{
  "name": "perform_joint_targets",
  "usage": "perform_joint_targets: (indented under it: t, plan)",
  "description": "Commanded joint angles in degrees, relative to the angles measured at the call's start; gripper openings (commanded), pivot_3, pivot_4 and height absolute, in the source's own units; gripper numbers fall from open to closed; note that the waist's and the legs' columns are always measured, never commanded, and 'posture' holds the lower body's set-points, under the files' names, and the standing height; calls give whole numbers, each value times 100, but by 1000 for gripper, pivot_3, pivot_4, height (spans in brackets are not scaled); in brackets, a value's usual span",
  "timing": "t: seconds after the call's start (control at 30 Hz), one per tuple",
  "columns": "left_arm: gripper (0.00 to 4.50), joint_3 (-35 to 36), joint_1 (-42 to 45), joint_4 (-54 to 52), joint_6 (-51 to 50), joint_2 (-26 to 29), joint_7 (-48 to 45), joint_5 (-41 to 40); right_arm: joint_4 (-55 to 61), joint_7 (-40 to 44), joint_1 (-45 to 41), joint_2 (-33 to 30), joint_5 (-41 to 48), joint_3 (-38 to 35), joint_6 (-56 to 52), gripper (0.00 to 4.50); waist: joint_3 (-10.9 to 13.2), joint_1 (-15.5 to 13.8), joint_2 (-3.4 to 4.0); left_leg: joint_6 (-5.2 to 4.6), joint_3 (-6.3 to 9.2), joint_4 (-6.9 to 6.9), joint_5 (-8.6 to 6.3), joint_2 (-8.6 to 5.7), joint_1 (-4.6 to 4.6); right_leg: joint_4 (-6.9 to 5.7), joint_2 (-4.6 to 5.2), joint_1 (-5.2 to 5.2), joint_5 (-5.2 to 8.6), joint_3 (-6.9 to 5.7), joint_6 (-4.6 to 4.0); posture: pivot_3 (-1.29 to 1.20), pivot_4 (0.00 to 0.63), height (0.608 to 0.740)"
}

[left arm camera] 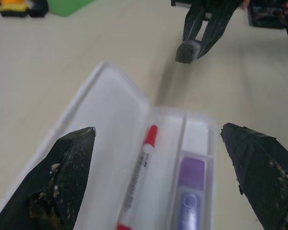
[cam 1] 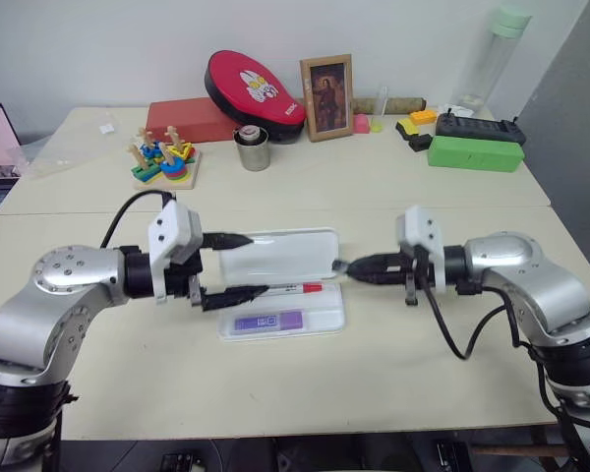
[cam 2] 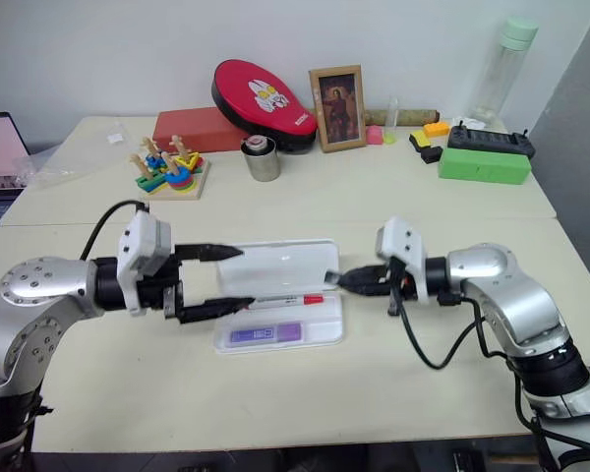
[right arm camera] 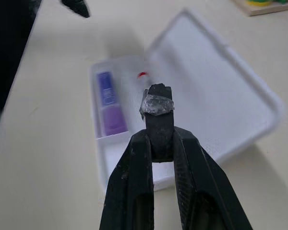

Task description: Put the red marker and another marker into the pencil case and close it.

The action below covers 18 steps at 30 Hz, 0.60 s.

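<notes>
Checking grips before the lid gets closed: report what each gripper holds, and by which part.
One thing is held. The left gripper stands open over the pencil case; the right gripper holds a small dark item by the end away from its grey tip. The red marker and purple highlighter lie in the tray.

The pencil case [cam 1: 280,258] is smooth, glossy white plastic, its lid faintly translucent. The red marker [cam 1: 287,290] and purple highlighter [cam 1: 268,321] look like smooth plastic. The tabletop [cam 1: 393,344] is matt cream laminate. At twelve o'clock stands a shiny metal cup [cam 1: 253,148].

- The pencil case [cam 1: 281,258] lies open between the two grippers, lid toward the table's far side.
- The red marker [cam 1: 293,290] and another marker [cam 1: 268,321] lie side by side in its tray.
</notes>
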<state>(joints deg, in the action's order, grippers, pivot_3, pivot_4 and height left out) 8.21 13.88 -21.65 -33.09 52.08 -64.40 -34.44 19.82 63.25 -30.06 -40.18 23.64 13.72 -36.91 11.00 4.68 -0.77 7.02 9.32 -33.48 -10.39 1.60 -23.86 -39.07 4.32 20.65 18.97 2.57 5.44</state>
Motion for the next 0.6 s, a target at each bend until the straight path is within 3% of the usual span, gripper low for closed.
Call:
perform_joint_targets:
  t: [0.03,0.27,0.53,0.6]
  plan:
    - [4500,74,-77,-258,100,132,-138,-72,148,-57,40,39,-364,476,157,245,-1,-13,-1,0,0,-2,0,0,0,0,0,0,0,0,0,0,150,740]
    - [4500,56,-137,-353,42,134,-133,-106,-43,-220,98,191,-903,1118,212,245,-1,-45,-2,0,1,-5,0,0,0,1,-1,-2,0,-1,0,0,150,740]
    - [4500,38,-193,-503,-60,114,-63,-172,-333,-390,89,396,-1190,1197,311,245,-1,-53,-2,0,1,-5,0,0,0,1,-1,-2,0,-1,0,0,150,740]
    - [4500,19,-209,-530,-74,105,-42,-176,-363,-376,82,410,-1222,1193,327,974,-1,-53,-1,0,1,-5,0,1,1,0,-1,-2,0,-1,0,0,150,740]
